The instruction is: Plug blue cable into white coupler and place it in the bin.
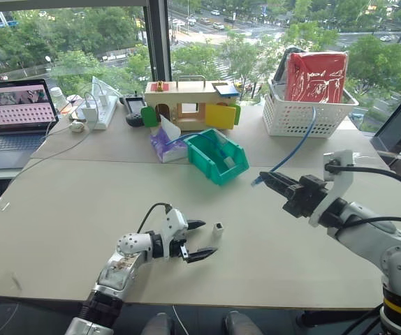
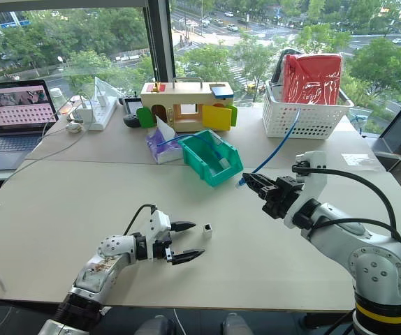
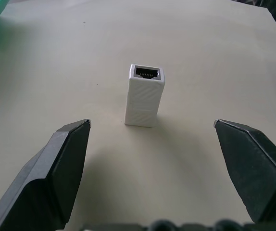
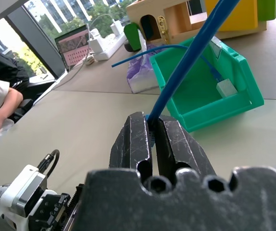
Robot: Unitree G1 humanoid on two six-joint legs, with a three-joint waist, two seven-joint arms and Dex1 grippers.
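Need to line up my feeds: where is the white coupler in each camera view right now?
Left eye: white coupler upright on the table, just past the open left hand.
Right eye: same spot, ahead of the fingers.
Left wrist: centred between the two fingers, socket end up.
Right wrist: I can't pick it out.
Shared landmark: the bin, also at and.

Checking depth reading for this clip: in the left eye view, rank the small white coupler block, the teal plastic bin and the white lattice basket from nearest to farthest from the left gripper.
1. Small white coupler block: upright on the table, just beyond the open left gripper.
2. Teal plastic bin: mid-table, farther back.
3. White lattice basket: far back, on the right.
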